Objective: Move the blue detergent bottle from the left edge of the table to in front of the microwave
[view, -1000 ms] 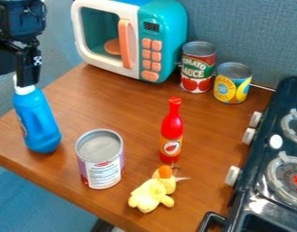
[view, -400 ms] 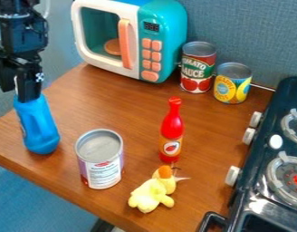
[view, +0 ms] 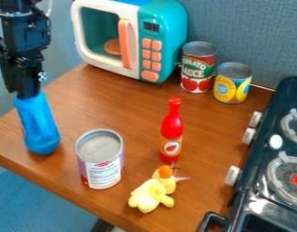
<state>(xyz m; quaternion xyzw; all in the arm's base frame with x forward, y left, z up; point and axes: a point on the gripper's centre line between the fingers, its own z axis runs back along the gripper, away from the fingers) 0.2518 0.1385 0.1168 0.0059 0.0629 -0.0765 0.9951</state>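
One blue bottle (view: 40,129): upright on the surface (view: 123,113), near the large can (view: 102,161); probably light, slick, slightly yielding
Best hold: narrow neck
End effector (view: 24,94): closed around its top

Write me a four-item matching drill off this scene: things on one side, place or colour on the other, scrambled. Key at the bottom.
Things
1. blue bottle
2. red bottle
3. plush toy
4. toy microwave

Place or colour
A. yellow, close to the front edge of the table
B. teal and white, at the back
C. top end at the gripper
D. upright, near the middle of the table

Right pairs
1-C
2-D
3-A
4-B
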